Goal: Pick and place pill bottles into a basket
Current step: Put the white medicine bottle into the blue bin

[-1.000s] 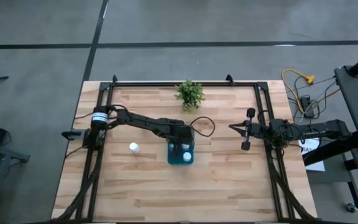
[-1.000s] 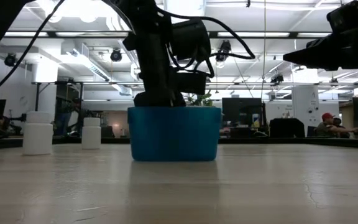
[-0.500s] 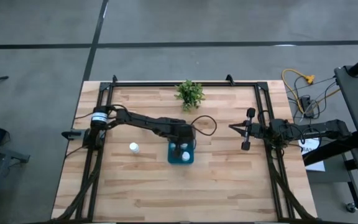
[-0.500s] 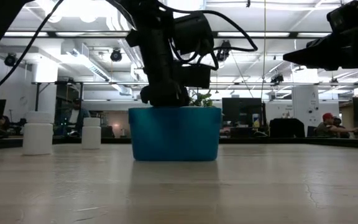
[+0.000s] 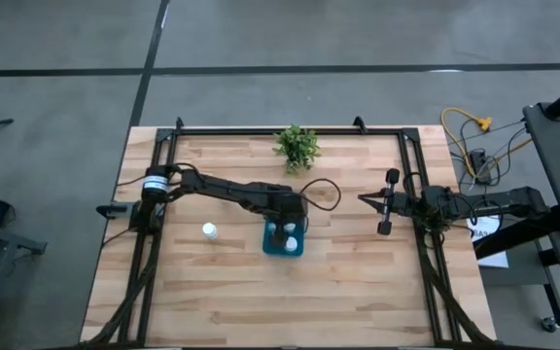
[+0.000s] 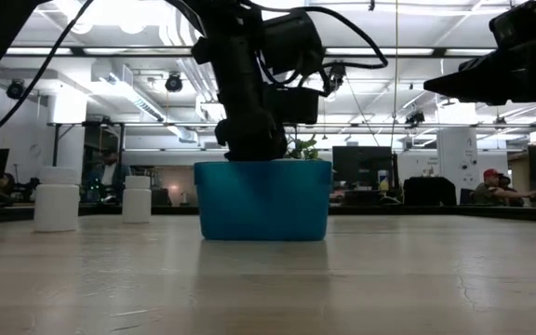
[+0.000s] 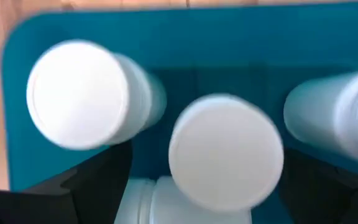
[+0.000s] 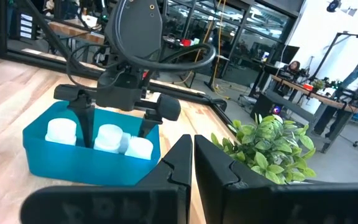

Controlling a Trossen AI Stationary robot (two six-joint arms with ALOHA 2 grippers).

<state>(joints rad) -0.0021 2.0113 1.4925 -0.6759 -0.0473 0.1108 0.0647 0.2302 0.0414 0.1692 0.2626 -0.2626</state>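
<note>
Plant (image 5: 297, 146) behind basket (image 5: 283, 247) | bottle (image 5: 208, 230) left | left claw (image 8: 113, 127) over basket

Matt teal plastic basket (image 5: 283, 247), white plastic pill bottles (image 8: 109, 138), pale wood-grain table (image 5: 358, 282)

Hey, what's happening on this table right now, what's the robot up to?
The robot is loading pill bottles into a teal basket in the middle of the table. The left gripper hangs over the basket with its fingers open, one on each side of an upright bottle inside, not gripping it. Several bottles are in the basket; at least one stands on the wood to its left. The right gripper waits shut at the right side. A small potted plant sits at the far edge.
</note>
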